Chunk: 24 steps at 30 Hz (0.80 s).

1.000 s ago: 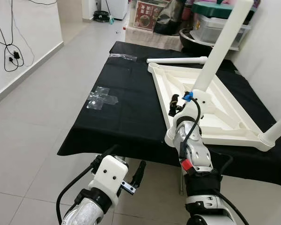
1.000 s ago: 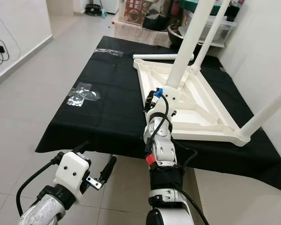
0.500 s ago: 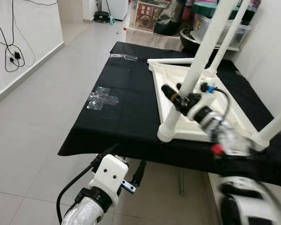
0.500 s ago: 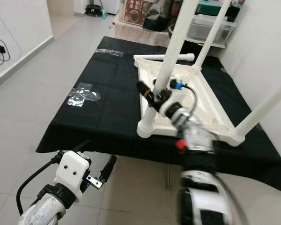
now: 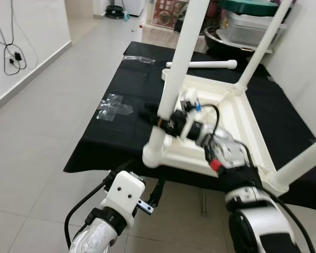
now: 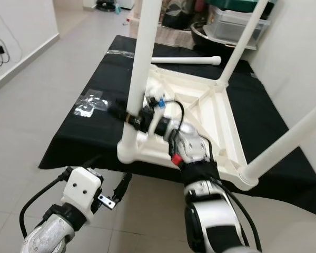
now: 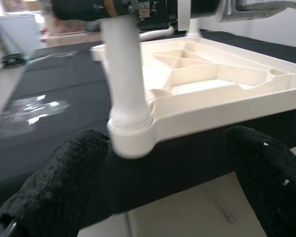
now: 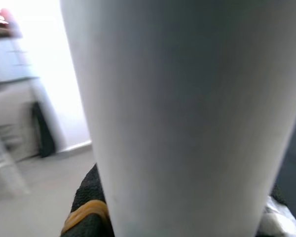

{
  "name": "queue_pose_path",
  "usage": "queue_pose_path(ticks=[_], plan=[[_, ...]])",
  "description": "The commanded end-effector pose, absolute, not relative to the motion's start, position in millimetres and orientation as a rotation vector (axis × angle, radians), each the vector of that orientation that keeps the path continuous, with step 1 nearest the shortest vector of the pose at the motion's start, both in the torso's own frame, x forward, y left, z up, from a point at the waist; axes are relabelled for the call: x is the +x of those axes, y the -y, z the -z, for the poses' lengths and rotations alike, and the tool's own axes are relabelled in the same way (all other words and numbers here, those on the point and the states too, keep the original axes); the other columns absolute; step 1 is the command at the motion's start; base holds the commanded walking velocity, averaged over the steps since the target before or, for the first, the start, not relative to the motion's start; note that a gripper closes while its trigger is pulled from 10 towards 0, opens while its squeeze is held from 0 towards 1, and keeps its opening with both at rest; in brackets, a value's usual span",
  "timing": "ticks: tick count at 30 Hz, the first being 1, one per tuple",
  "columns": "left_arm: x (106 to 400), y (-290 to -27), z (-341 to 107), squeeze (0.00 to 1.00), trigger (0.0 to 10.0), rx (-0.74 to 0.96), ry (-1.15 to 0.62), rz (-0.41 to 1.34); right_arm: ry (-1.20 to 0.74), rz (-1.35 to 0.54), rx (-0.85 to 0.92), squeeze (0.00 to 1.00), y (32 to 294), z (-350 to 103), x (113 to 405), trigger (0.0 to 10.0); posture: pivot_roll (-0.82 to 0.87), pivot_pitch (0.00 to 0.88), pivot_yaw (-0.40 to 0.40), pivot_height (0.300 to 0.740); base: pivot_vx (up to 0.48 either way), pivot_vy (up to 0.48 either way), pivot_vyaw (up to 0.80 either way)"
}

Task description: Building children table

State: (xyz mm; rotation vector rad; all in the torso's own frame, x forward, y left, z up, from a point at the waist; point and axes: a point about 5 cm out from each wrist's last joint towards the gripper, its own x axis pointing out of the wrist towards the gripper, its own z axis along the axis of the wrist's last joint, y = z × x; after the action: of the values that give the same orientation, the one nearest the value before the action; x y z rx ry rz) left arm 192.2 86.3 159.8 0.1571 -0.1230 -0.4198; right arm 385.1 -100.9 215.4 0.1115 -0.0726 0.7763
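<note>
1. Covering the desk (image 5: 121, 113) is a black cloth, and the desk stands on a pale tiled floor (image 5: 37, 132) with a white wall at the robot's left.
2. Lying upside down on that cloth is the white children's table top (image 5: 237, 132), its ribbed underside facing up and its near corner reaching the desk's front edge.
3. Three white legs stand up from its corners: the near-left leg (image 5: 174, 79) rises out of the near corner socket, the far leg (image 5: 263, 45) rises from the far corner, and the right leg (image 5: 300, 163) slants up from the near-right corner.
4. A fourth, loose leg (image 5: 205, 65) lies flat on the cloth just beyond the table top's far edge.
5. The right gripper (image 5: 160, 118) reaches across the table top to the near-left leg, and its fingers are clamped around that leg low down, a little above the socket; in the right wrist view the leg's white shaft (image 8: 187, 113) sits right against the camera.
6. The left gripper (image 5: 157, 191) is held just in front of the desk's front edge, facing the near corner, with its fingers (image 7: 64, 182) spread wide and gripping nothing.
7. Crumpled clear plastic wrap (image 5: 113, 107) lies on the cloth toward the robot's left, well apart from the table top.
8. A smaller clear plastic bag (image 5: 137, 59) lies near the desk's far-left corner.
</note>
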Motion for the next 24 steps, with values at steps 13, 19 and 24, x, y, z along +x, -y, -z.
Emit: queue_pose_path(ticks=[13,19,24], plan=[[192,-85,-156,0.00,10.0,0.154,0.115,0.430,-0.035,0.371,0.177,0.00,170,-183,365,0.0,0.13,0.056,-0.161,0.740,0.000,0.000,0.00],[192,-84,-156,0.00,10.0,0.154,0.116,0.430,-0.058,0.430,0.232,0.00,147,-176,354,0.0,0.13,0.057,-0.164,0.740,0.000,0.000,0.00],[193,-85,-156,0.00,10.0,0.154,0.115,0.426,0.092,0.150,0.272,1.00,117,-196,361,10.0,0.13,0.056,-0.166,0.740,0.000,0.000,0.00]])
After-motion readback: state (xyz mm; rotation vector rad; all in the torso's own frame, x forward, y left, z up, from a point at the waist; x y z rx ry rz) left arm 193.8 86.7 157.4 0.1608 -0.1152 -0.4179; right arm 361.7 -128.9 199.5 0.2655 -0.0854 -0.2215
